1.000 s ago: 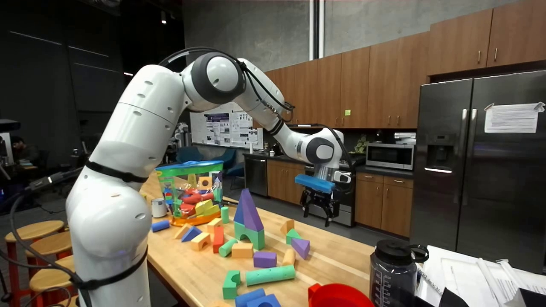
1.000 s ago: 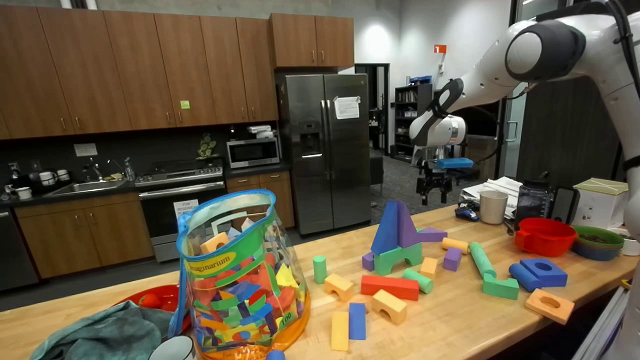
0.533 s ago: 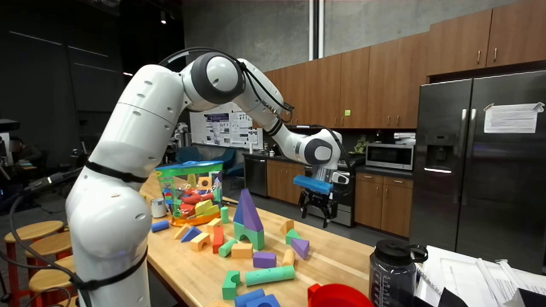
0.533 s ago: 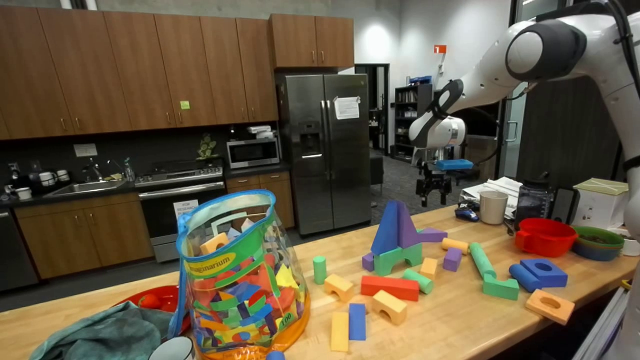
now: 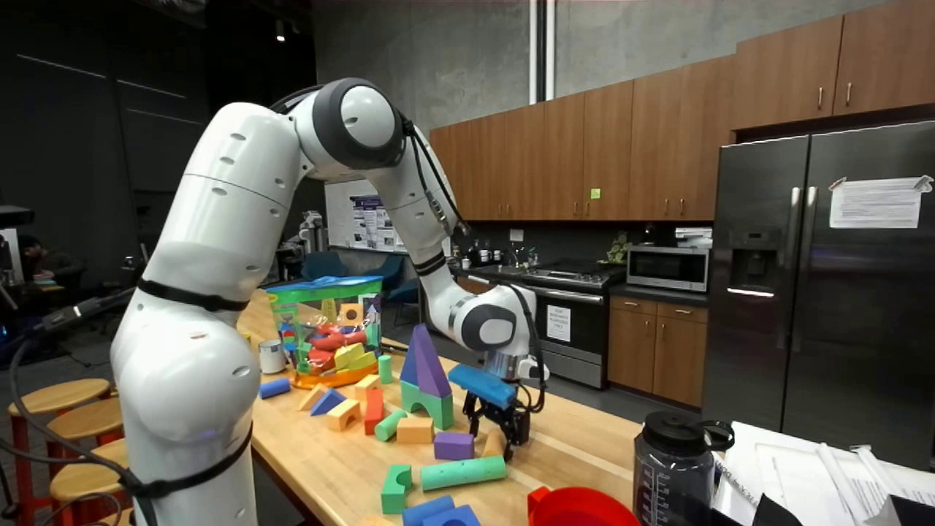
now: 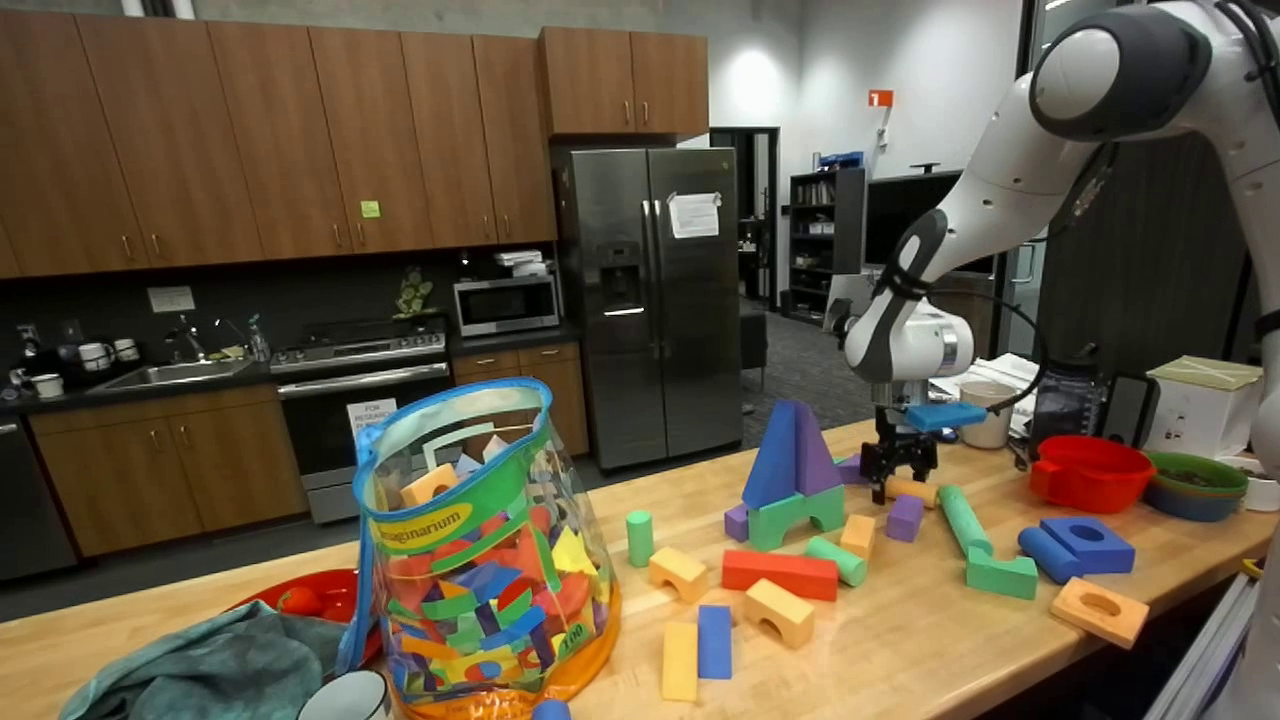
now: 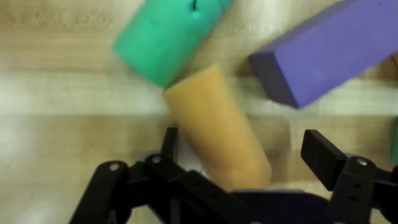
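Gripper (image 7: pixel 245 149): its fingers are standing wide and holding nothing. Orange cylinder (image 7: pixel 217 130): it is lying on the wooden counter (image 5: pixel 577 442), inward of the kitchen-side edge, and slanting between the fingers, nearer one than the other. Green cylinder (image 7: pixel 168 40): it is lying at the orange cylinder's end, touching or just apart, unclear which. Purple block (image 7: pixel 335 53): lying near, apart. Risk, as judged: with the cylinder slanting, a closing grip could be twisting or rolling it, and nudging the green one.
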Controlling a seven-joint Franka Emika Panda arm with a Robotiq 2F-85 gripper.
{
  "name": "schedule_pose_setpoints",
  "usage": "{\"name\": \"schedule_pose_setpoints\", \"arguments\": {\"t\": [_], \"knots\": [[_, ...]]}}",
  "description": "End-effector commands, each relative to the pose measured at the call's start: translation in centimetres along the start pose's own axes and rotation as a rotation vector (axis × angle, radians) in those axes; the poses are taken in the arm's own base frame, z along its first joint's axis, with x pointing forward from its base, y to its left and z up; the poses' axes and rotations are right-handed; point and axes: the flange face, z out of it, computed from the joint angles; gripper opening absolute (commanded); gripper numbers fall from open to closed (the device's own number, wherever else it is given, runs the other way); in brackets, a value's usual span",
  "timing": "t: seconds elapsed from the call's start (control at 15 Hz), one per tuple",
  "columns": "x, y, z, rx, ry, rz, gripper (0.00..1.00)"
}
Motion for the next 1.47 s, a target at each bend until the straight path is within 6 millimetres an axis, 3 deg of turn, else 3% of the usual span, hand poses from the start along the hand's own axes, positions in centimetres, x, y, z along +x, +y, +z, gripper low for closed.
{"name": "schedule_pose_setpoints", "arguments": {"t": [0.0,0.2,1.4], "knots": [[-0.8,-0.4,0.1,-0.012,0.032,-0.002,1.00],[-2.3,-0.7,0.4,-0.014,0.034,-0.002,1.00],[-2.3,-0.7,0.4,-0.013,0.034,-0.001,1.00]]}}
